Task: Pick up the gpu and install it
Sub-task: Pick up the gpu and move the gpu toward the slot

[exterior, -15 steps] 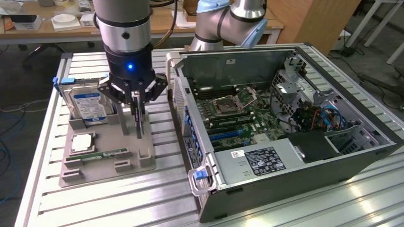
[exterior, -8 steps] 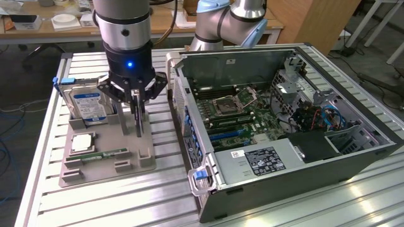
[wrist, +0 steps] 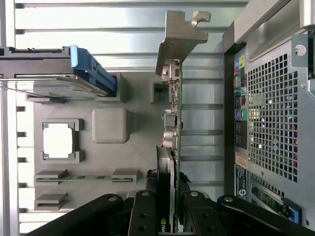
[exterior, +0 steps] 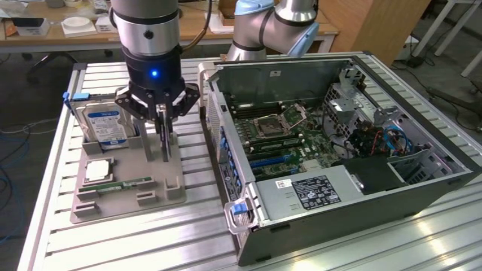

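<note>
In the exterior view the gpu (exterior: 166, 145) shows as a thin dark blade, its upper part hidden behind the hand (exterior: 163, 119), and whether its lower edge sits in the grey holder tray (exterior: 128, 206) or hangs just clear of it is hard to make out. From the wrist it appears edge-on, so the card's face cannot be read, but the silvery bracket (wrist: 179, 39) at its far end is plain. The hand is narrowed onto the gpu, one finger pressed to each face. The tray, lying on the slatted metal surface (exterior: 150, 243), also holds a hard drive (exterior: 105, 127) standing on edge, a processor chip (exterior: 98, 169) in a square pocket and a memory stick (exterior: 124, 183). Beside it on the exterior view's right, the open computer case (exterior: 339, 212) exposes its motherboard (exterior: 290, 135).
</note>
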`<state>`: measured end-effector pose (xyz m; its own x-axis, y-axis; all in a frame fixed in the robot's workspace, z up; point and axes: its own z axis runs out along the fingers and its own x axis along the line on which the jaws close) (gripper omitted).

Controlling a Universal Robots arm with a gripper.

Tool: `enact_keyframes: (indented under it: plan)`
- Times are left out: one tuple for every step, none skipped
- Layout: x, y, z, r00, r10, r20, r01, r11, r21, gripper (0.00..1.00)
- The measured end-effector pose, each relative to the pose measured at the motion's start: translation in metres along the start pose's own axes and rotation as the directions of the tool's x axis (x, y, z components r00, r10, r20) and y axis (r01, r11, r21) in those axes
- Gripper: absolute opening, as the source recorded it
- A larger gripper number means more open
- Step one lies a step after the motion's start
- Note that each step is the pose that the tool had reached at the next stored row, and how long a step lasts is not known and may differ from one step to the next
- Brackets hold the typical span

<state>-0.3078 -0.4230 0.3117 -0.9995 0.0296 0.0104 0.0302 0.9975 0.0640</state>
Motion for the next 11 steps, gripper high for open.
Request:
enact_keyframes:
  plan:
    - [0.0000, 0.0000, -0.0008, 1.0000, 0.000, 0.0000, 0.000, 1.0000, -0.0004, 0.26]
    - [0.0000, 0.0001, -0.0015, 1.0000, 0.000, 0.0000, 0.000, 1.0000, -0.0007, 0.26]
    - [0.0000, 0.0002, -0.0022, 1.0000, 0.000, 0.0000, 0.000, 1.0000, -0.0010, 0.26]
    - [0.0000, 0.0002, -0.0028, 1.0000, 0.000, 0.0000, 0.000, 1.0000, -0.0012, 0.26]
    - [0.0000, 0.0002, -0.0035, 1.0000, 0.000, 0.0000, 0.000, 1.0000, -0.0015, 0.26]
    - [0.0000, 0.0003, -0.0043, 1.0000, 0.000, -0.0001, 0.000, 1.0000, -0.0017, 0.26]
    - [0.0000, 0.0003, -0.0051, 1.0000, 0.000, 0.0000, 0.000, 1.0000, -0.0019, 0.26]
    - [0.0001, 0.0004, -0.0058, 1.0000, 0.000, 0.0000, 0.000, 1.0000, -0.0021, 0.26]
    - [0.0001, 0.0004, -0.0065, 1.0000, 0.000, 0.0000, 0.000, 1.0000, -0.0024, 0.26]
    - [0.0001, 0.0005, -0.0072, 1.0000, 0.000, -0.0001, 0.000, 1.0000, -0.0025, 0.26]
    - [0.0001, 0.0005, -0.0079, 1.0000, 0.000, -0.0001, 0.000, 1.0000, -0.0027, 0.26]
